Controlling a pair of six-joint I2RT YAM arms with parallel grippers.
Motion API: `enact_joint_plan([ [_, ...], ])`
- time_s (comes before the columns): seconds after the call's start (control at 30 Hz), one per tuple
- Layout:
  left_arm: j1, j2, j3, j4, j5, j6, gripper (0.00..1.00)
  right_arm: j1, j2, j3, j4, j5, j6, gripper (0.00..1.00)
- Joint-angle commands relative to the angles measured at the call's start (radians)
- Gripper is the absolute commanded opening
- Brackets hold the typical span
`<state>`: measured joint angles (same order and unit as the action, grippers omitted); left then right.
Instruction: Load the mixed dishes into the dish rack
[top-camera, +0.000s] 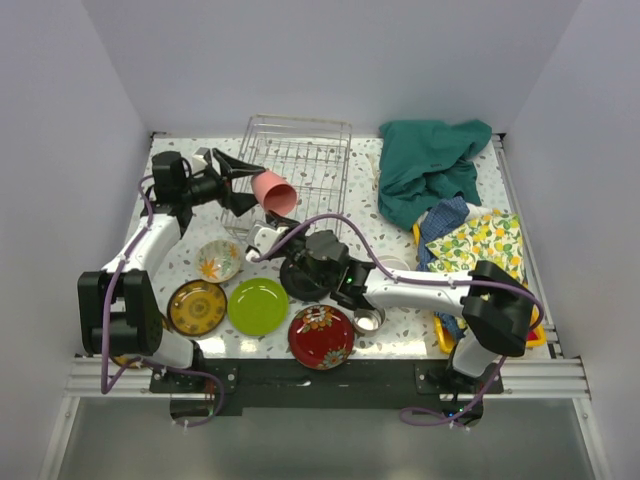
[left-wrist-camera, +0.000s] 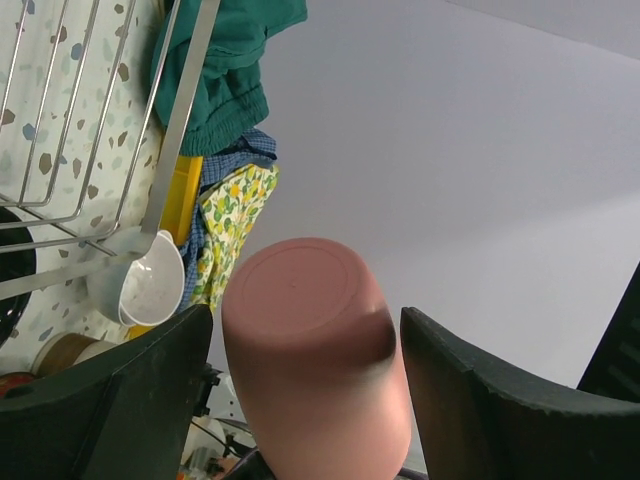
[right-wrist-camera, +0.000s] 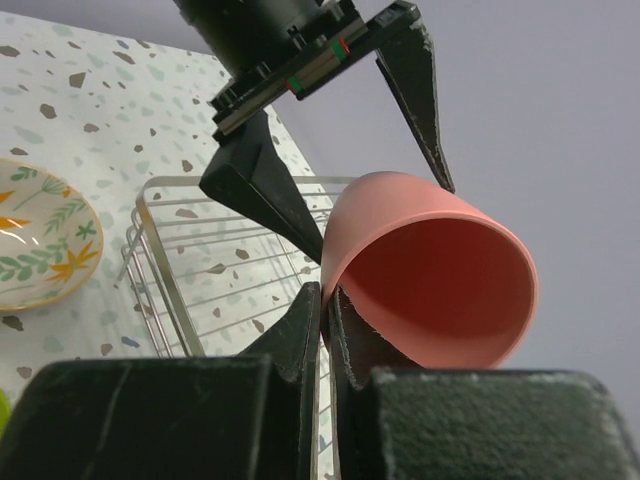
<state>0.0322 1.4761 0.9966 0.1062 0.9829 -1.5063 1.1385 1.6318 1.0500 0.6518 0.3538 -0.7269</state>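
Observation:
A salmon-pink cup (top-camera: 275, 192) hangs on its side over the near-left corner of the wire dish rack (top-camera: 305, 155). My right gripper (top-camera: 267, 224) is shut on the cup's rim (right-wrist-camera: 345, 262), one finger inside and one outside. My left gripper (top-camera: 257, 190) is open and straddles the cup's body (left-wrist-camera: 310, 340), with a narrow gap showing at each finger (left-wrist-camera: 150, 390). On the table lie a floral bowl (top-camera: 218, 260), a brown-gold plate (top-camera: 196, 307), a lime-green plate (top-camera: 258, 305), a red floral plate (top-camera: 321, 337) and a steel cup (top-camera: 368, 320). A black plate (top-camera: 300, 280) lies partly under my right arm.
A green cloth (top-camera: 430, 165) is heaped right of the rack, with blue (top-camera: 445, 215) and yellow-patterned (top-camera: 480, 240) cloths below it. A yellow tray (top-camera: 442, 335) peeks out under them. White walls close in the table on three sides.

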Motion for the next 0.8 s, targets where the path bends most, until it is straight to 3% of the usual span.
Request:
enact_joint_plan([
  [0.0,-0.003,0.004,0.045,0.026,-0.001,-0.029,0.79,0.015,0.002,0.048,0.068,-0.026,-0.006,0.00],
  [0.33,-0.005,0.016,0.062,0.043,0.003,-0.029,0.61,0.020,0.042,0.067,0.019,0.007,-0.026,0.00],
  [0.43,-0.002,0.018,0.073,0.041,-0.004,-0.020,0.49,0.021,0.056,0.074,-0.023,0.013,-0.039,0.00],
  [0.47,0.001,0.021,0.077,0.041,-0.015,-0.014,0.37,0.021,0.057,0.082,-0.065,0.011,-0.037,0.00],
  [0.5,0.003,0.024,0.091,0.036,-0.021,0.006,0.31,0.021,0.056,0.087,-0.095,0.007,-0.032,0.01],
  [0.53,0.005,0.027,0.099,0.041,-0.023,0.015,0.27,0.021,0.053,0.091,-0.122,-0.002,-0.026,0.07],
  [0.57,0.009,0.036,0.105,0.049,-0.026,0.018,0.19,0.023,0.048,0.100,-0.153,-0.007,-0.013,0.20],
  [0.63,0.012,0.047,0.126,0.055,-0.032,0.044,0.10,0.021,0.023,0.111,-0.256,-0.027,0.012,0.32],
  [0.67,0.017,0.058,0.135,0.059,-0.041,0.061,0.00,0.021,0.013,0.129,-0.352,-0.039,0.030,0.38],
  [0.7,0.020,0.065,0.152,0.069,-0.044,0.101,0.00,0.021,0.001,0.139,-0.400,-0.047,0.038,0.48],
  [0.77,0.026,0.096,0.186,0.107,-0.044,0.147,0.00,0.021,-0.050,0.153,-0.543,-0.076,0.076,0.54],
])
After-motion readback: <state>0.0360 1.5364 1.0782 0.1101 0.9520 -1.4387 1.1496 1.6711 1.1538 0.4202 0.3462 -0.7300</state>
